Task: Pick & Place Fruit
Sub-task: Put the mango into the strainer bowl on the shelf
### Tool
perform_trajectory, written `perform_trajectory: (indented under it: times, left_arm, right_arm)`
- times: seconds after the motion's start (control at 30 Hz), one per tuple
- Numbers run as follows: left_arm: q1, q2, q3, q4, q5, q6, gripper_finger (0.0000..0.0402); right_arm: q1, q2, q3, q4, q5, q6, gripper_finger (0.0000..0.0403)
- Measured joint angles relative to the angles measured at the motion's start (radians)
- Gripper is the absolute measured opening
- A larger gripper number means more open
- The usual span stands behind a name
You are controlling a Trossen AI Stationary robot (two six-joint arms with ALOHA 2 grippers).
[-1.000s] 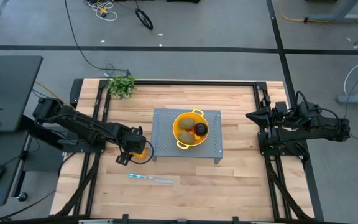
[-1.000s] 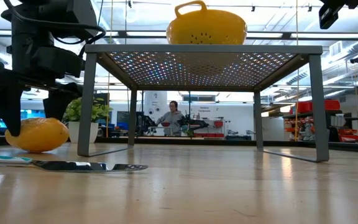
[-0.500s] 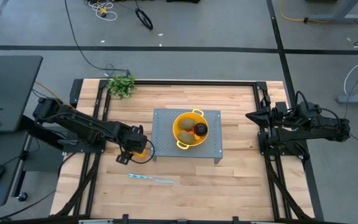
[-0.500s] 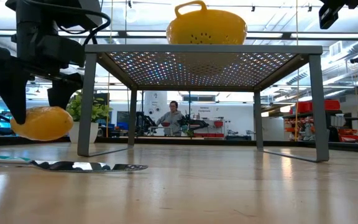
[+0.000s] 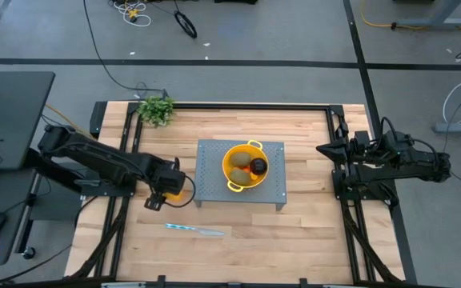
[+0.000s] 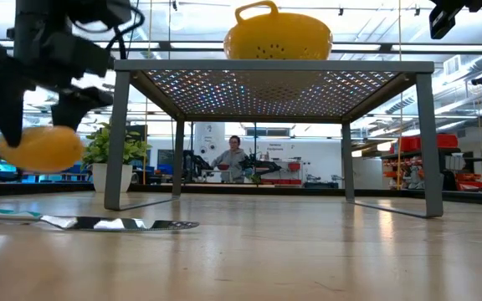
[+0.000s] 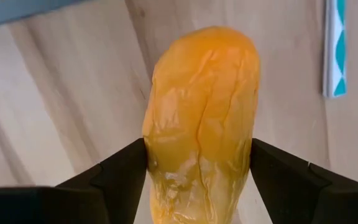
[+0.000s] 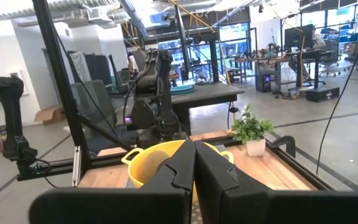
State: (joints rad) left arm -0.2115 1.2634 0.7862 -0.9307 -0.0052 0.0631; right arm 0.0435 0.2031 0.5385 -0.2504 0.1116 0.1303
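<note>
My left gripper (image 7: 197,169) holds the larger yellow-orange oblong fruit (image 7: 201,112), which hangs a little above the table (image 6: 42,148) left of the grey perforated stand (image 5: 214,154). The yellow colander (image 5: 245,166) on that stand holds two brownish-green ovals (image 5: 239,174), a blackish round fruit (image 5: 259,166) and something orange-red beside it. My right gripper (image 5: 320,150) waits shut, pointing level at the table's right edge. My left gripper pinches the oblong fruit's two long sides (image 7: 157,163) between its two fingers (image 7: 124,174). The fingers come from above, point down and lie across the fruit. The fruit lies level in the hold, clear of the table (image 6: 42,148).
A thin silvery knife (image 5: 194,230) with a teal-patterned handle lies on the table nearer the front, below the held fruit. A leafy green plant (image 5: 156,109) stands at the far left corner. People show in the room behind the table.
My left gripper has gone straight up, still holding the oblong fruit. The fruit rested on the table a second ago and now hangs level, lifted clear of it.
</note>
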Motion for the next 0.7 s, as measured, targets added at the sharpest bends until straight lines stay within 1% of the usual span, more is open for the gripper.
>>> perform_trajectory:
  times: [0.2, 0.57, 0.7]
  left_arm:
    - [0.0, -0.056, 0.02, -0.007, -0.009, -0.024, 0.0273]
    - [0.0, -0.091, 0.02, -0.006, -0.001, -0.106, 0.0273]
    - [0.0, -0.121, 0.02, -0.006, 0.005, -0.144, 0.0273]
  right_arm:
    - [0.0, 0.0, 0.0, 0.006, 0.0, 0.0, 0.0015]
    - [0.0, 0.0, 0.0, 0.007, 0.0, 0.0, 0.0015]
    - [0.0, 0.0, 0.0, 0.008, 0.0, 0.0, 0.0015]
